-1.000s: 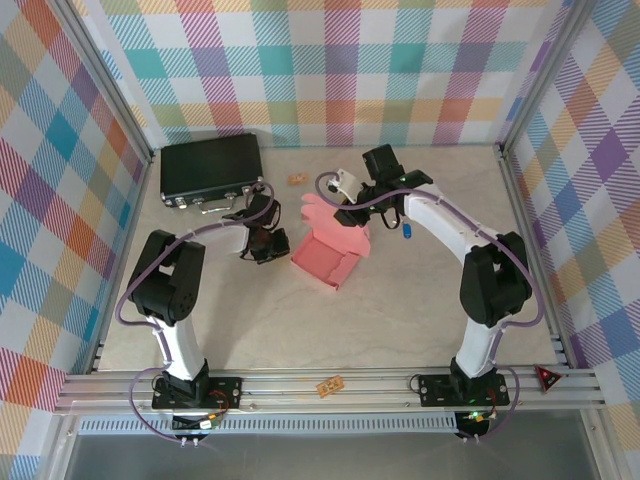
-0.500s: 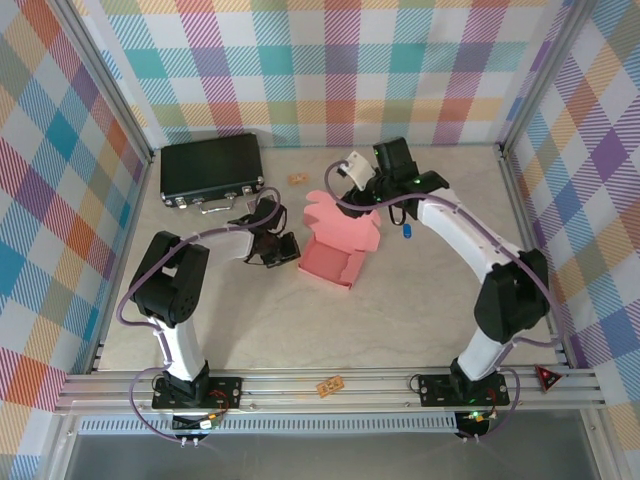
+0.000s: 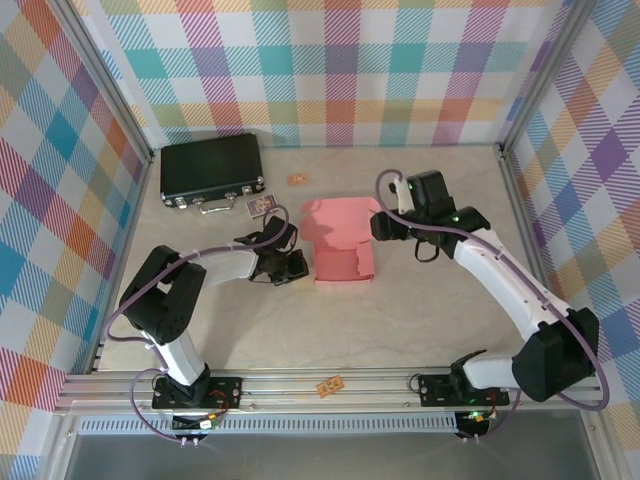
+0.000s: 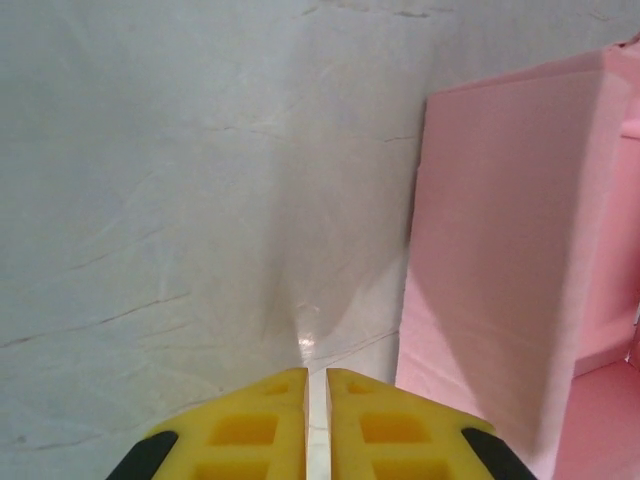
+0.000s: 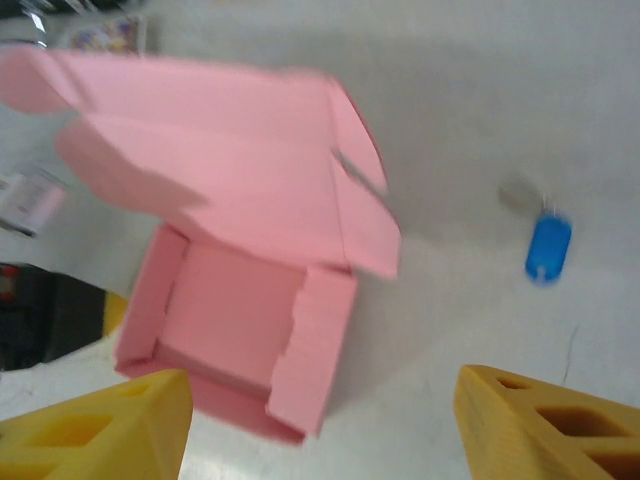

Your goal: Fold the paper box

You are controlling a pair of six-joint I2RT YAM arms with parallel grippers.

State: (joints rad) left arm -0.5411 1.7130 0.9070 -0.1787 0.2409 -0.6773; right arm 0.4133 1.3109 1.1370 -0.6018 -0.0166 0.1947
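While the left fingers (image 4: 250, 430) sit closed almost together, low on the surface (image 3: 250, 330) just beside the left wall of the paper box (image 3: 340, 245), that box lies between the two arms with its long axis running away from the bases, open tray nearer and lid panel beyond. The right fingers (image 5: 110, 425) are spread wide, empty, just off the lid's right edge, so that arm seems better placed to fold it over

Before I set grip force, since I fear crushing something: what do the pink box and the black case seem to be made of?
Pink box: thin matte card, it seems; creased flaps and cut edges show. Black case: looks rigid, plastic or metal, with a slight sheen and silvery trim along its front edge; which of the two I cannot tell.
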